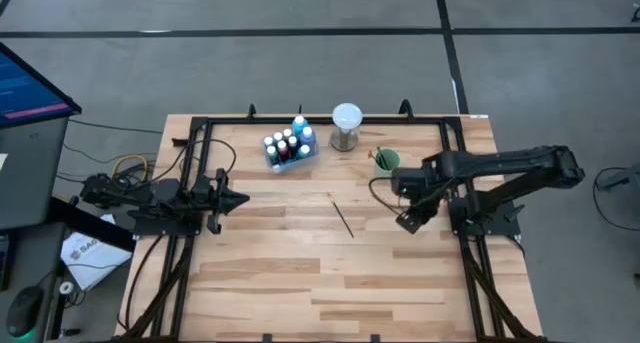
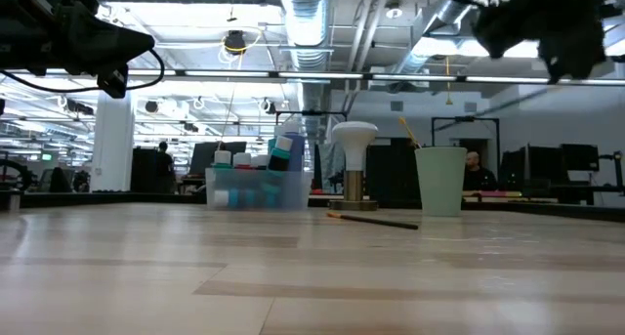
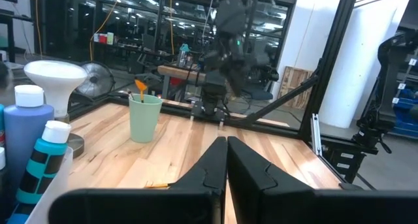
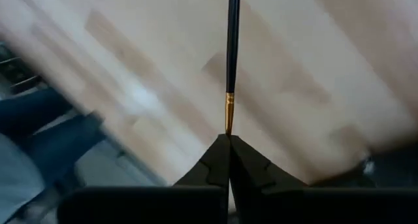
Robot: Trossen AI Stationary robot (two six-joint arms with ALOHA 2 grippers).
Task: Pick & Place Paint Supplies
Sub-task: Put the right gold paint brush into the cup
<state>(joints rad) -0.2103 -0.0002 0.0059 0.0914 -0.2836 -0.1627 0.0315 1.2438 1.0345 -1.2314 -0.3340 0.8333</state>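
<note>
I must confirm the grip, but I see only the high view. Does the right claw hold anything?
Observer: Yes. The right claw is shut on a thin brush, near its gold band.
Operator: How high is that claw?
Observer: In the low view it hangs well above the table, higher than the green cup.
Operator: And the left claw?
Observer: The left claw is shut, with nothing between its fingers.
</note>
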